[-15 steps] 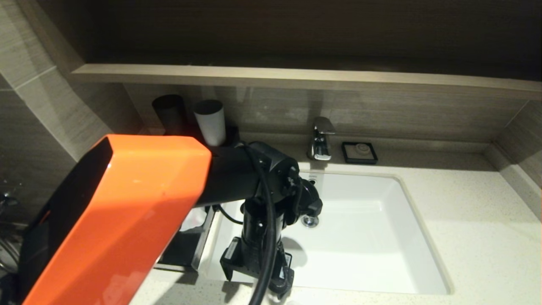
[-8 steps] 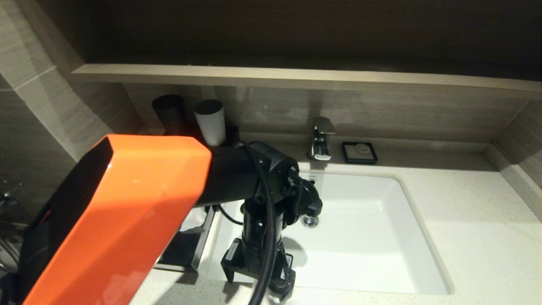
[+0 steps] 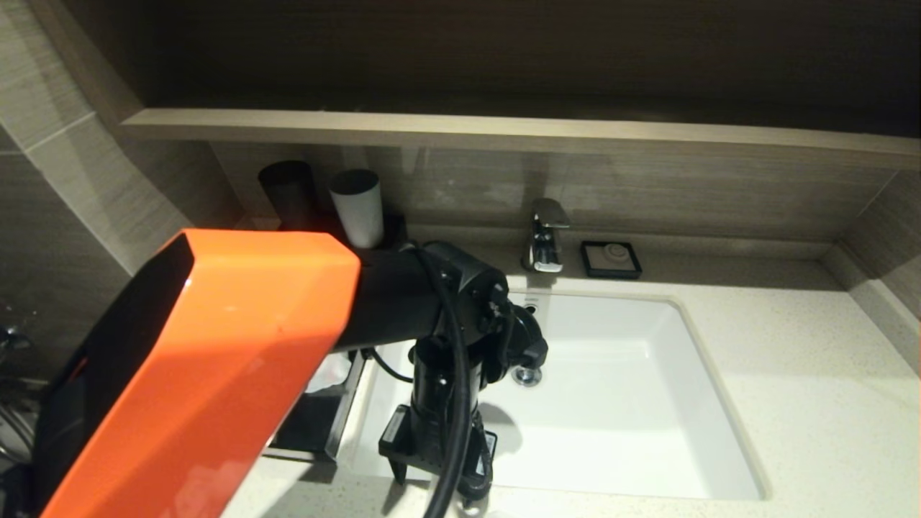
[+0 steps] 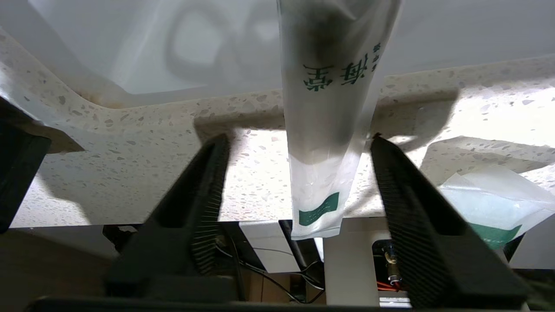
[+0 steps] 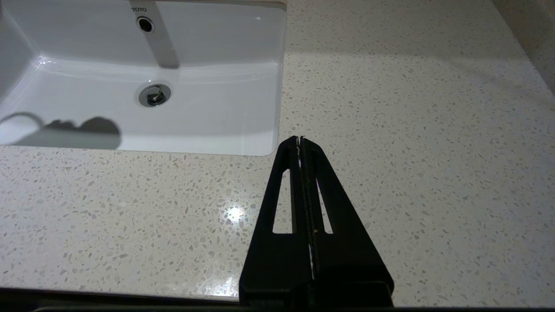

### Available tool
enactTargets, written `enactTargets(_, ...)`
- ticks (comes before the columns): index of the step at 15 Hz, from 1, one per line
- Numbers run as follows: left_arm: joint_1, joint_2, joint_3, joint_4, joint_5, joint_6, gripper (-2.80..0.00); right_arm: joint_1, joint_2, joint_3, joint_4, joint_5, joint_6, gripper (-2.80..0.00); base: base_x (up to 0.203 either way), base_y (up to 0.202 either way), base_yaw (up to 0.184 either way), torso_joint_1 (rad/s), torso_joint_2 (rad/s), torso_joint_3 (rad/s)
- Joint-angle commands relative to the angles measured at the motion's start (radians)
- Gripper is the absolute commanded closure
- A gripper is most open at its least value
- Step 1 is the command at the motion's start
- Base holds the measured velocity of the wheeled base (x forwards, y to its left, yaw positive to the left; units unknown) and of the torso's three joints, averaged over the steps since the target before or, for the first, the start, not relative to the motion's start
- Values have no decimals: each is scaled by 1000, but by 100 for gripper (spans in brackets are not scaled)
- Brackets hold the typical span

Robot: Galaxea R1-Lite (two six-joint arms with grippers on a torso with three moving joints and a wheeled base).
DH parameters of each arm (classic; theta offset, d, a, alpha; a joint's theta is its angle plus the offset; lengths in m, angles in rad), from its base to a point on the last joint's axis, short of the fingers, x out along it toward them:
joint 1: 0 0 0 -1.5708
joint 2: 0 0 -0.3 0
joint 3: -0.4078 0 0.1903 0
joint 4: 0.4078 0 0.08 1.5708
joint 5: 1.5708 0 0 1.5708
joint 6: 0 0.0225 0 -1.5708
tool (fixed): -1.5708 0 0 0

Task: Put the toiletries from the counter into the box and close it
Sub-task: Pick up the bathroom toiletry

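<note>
In the left wrist view, the left gripper (image 4: 297,141) hovers over the front strip of the counter (image 4: 130,160), fingers spread wide, with a packet (image 4: 323,130) lying between them untouched and a second packet (image 4: 490,203) at the right edge of the frame. In the head view, the box (image 3: 316,424) sits at lower left, mostly hidden behind the orange arm. The right gripper (image 5: 300,139) rests with fingers pressed together over bare counter right of the basin (image 5: 217,108).

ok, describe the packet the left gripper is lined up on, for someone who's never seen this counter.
On the speckled counter, at the basin's front rim. The packet lies between the open fingers of the left gripper, one end over the basin. Unlike the second packet beside it, it shows green printed characters.
</note>
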Motion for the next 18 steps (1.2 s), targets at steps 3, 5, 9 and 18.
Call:
enactTargets(3,0,8,1,12,0,-3,0,0,-1,0,0,0,2,0,0,0,0,0,0,0)
enactTargets(5,0,8,1,17,0,-3,0,0,-1,0,0,0,0,0,0,0,0,0,0,0)
enactTargets(9,0,6,1,15,0,-3,0,0,-1,0,0,0,0,0,0,0,0,0,0,0)
enactTargets(18,11,-28,-1,13,47,-13,0,0,-1,0,0,0,0,0,0,0,0,0,0,0)
